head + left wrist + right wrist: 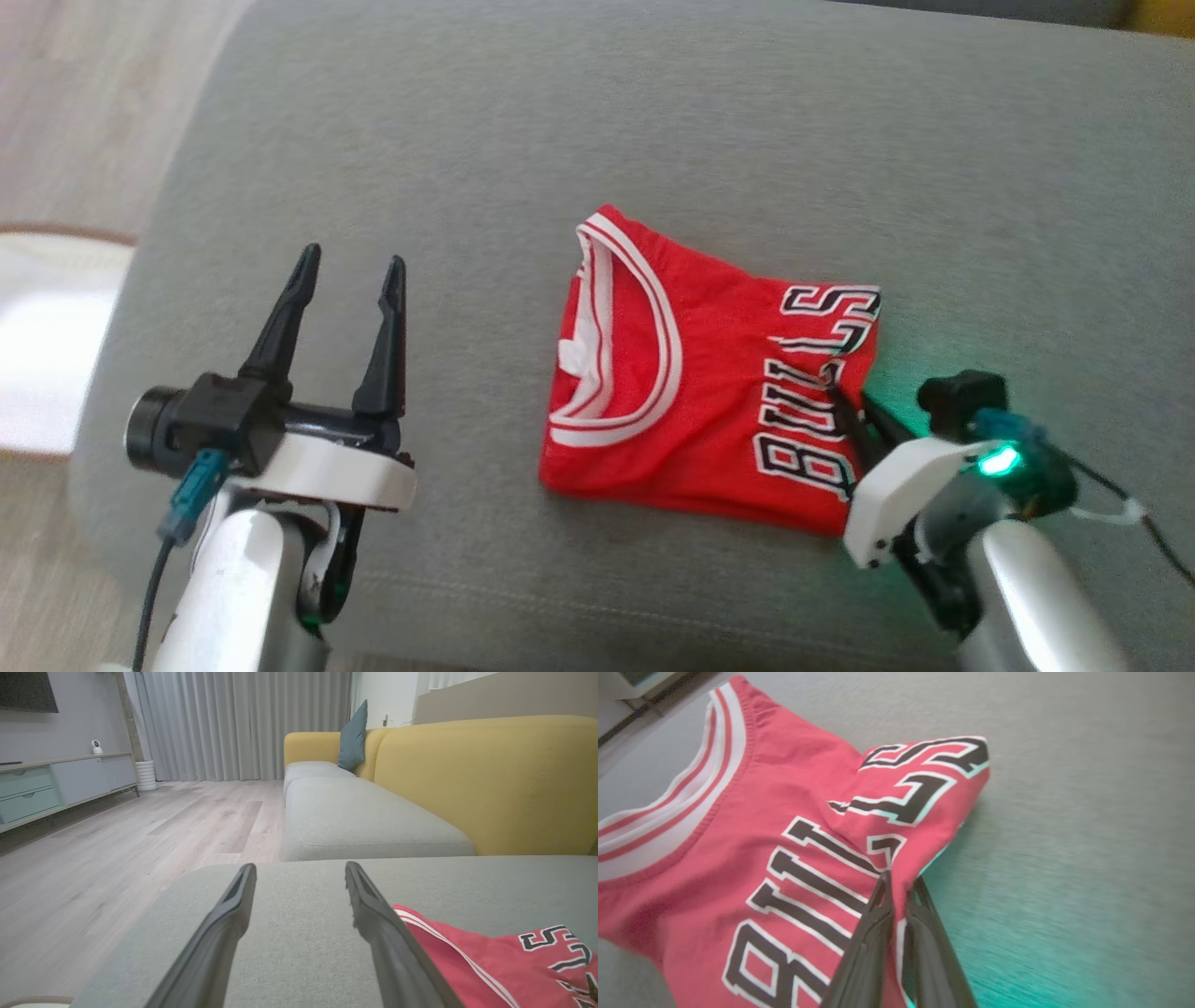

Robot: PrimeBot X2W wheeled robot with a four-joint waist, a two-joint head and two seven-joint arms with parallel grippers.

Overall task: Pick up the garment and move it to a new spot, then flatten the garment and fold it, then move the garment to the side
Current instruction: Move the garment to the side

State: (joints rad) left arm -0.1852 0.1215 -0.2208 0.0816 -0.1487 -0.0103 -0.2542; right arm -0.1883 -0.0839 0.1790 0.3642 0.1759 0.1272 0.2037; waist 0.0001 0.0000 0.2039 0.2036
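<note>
Jersey [691, 373] lies folded small, mid grey cushion [653, 112]. Right end effector [845, 397] narrow, pinching jersey's right edge. Left end effector [353, 259] wide, holding nothing, apart to jersey's left. Judged: flattening and folding done; move to the side remains.

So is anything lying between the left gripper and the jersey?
Nothing visible. Bare grey cushion separates the open left gripper from the jersey, whose right edge the right gripper pinches.

garment [691, 373] on cushion [653, 121] | left gripper [353, 257] to its left | right gripper [851, 397] at right edge
</note>
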